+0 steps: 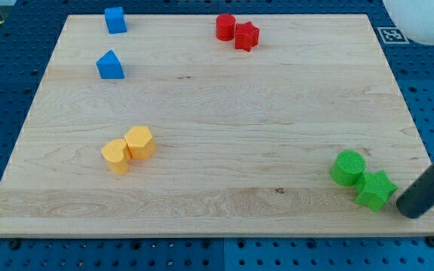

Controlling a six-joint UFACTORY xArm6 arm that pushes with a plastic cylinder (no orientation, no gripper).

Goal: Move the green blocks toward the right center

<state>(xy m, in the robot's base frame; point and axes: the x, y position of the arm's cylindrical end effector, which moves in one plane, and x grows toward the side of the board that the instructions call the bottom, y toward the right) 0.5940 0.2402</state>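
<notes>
A green cylinder and a green star-shaped block sit touching each other near the board's bottom right corner. My tip is the lower end of the dark rod coming in from the view's right edge. It rests just right of and slightly below the green star, very close to it or touching it.
The wooden board also holds a red cylinder touching a red star at the top, two blue blocks at the top left, and a yellow heart against a yellow hexagonal block at the lower left.
</notes>
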